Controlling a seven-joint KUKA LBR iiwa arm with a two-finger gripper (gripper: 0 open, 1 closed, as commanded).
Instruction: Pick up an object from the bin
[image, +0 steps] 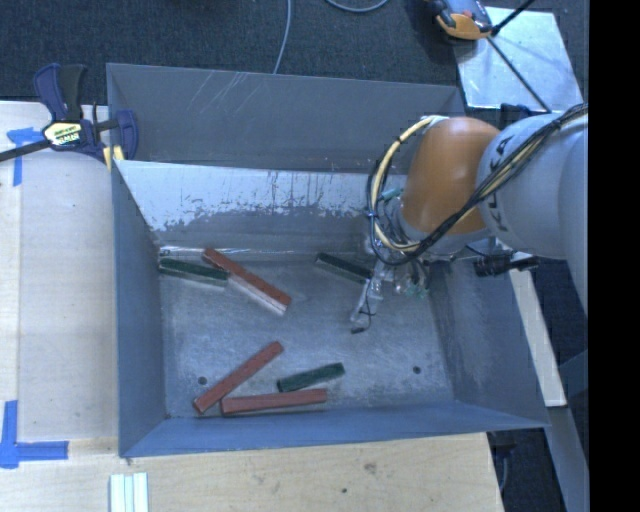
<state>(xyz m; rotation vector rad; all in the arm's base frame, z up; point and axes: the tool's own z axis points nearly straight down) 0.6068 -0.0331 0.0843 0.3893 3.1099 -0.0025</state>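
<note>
Gripper (362, 318) hanging low over bare floor of grey metal bin (140, 300), right of centre; open or closed, cannot tell. Dark green flat stick (343, 266) lying just beside it, toward back wall.

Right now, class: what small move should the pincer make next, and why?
Probably a short shift toward the back wall of the bin. The pincer hangs over bare floor with nothing in it, and the dark stick lying just beyond it is the nearest thing to grasp.
</note>
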